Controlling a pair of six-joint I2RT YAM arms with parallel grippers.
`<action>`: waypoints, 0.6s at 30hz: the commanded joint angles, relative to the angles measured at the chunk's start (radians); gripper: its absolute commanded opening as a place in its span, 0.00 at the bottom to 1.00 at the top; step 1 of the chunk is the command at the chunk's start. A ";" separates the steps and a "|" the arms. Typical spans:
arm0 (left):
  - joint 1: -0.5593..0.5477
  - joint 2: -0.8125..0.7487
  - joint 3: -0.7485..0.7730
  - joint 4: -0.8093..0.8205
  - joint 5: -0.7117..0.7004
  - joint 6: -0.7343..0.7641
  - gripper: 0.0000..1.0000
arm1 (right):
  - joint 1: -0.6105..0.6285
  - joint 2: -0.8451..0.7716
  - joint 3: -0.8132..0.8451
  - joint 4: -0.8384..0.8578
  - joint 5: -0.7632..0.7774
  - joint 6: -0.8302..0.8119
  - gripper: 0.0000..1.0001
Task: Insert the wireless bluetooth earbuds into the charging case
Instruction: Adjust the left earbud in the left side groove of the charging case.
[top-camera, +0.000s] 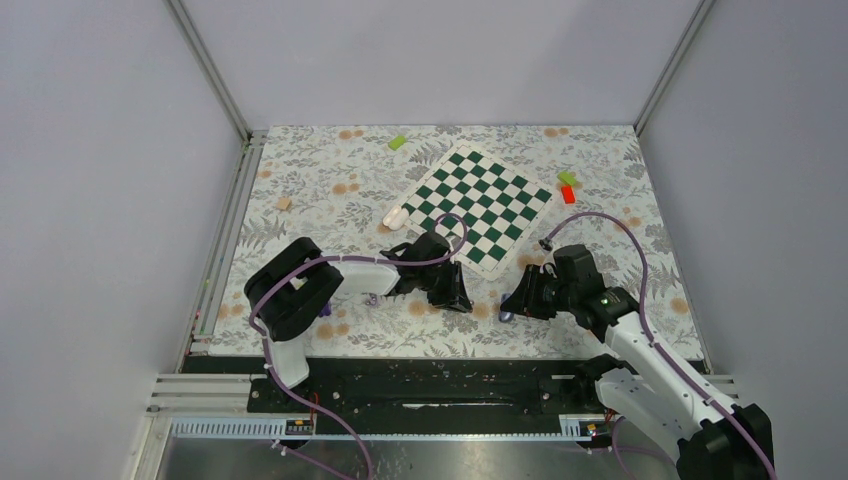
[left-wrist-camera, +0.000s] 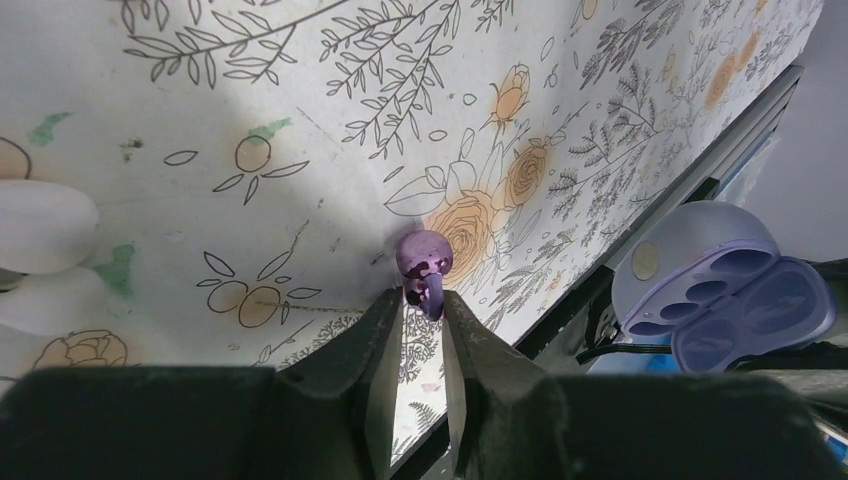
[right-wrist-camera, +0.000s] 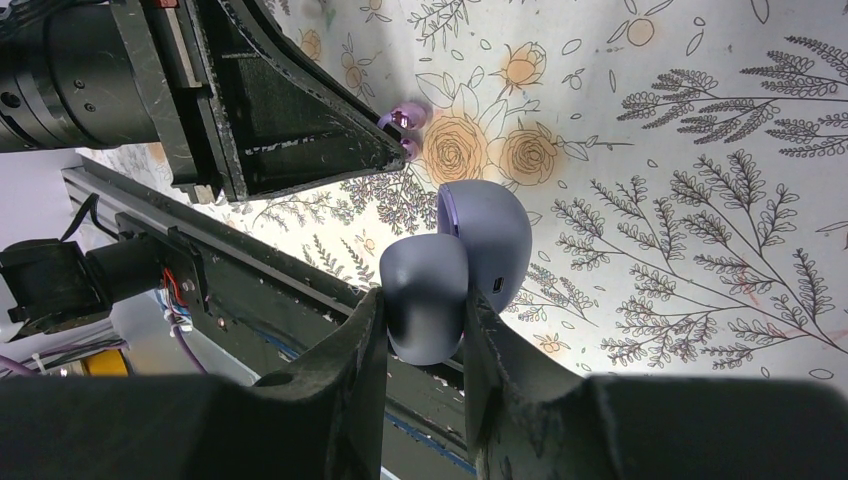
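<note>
Floral tablecloth (left-wrist-camera: 250, 100) lies just beneath the purple earbud (left-wrist-camera: 425, 262), pinched by its stem in the nearly closed left gripper (left-wrist-camera: 423, 300). The right gripper (right-wrist-camera: 425, 315) is clamped on the opened lavender charging case (right-wrist-camera: 485, 235). So thin a tip hold could let the bud twist or slip at insertion, and only the left wrist view shows the case's wells.

No text, label, brand, number or sign can be read in any view.
</note>
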 joint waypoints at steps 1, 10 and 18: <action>0.008 -0.027 -0.020 0.054 0.001 -0.019 0.20 | 0.006 0.007 0.003 0.023 -0.010 0.003 0.00; 0.008 -0.061 -0.030 0.055 0.002 -0.027 0.00 | 0.006 0.027 -0.001 0.040 -0.024 0.004 0.00; 0.008 -0.279 -0.024 -0.025 0.004 0.022 0.00 | 0.006 0.015 0.009 0.044 -0.037 0.001 0.00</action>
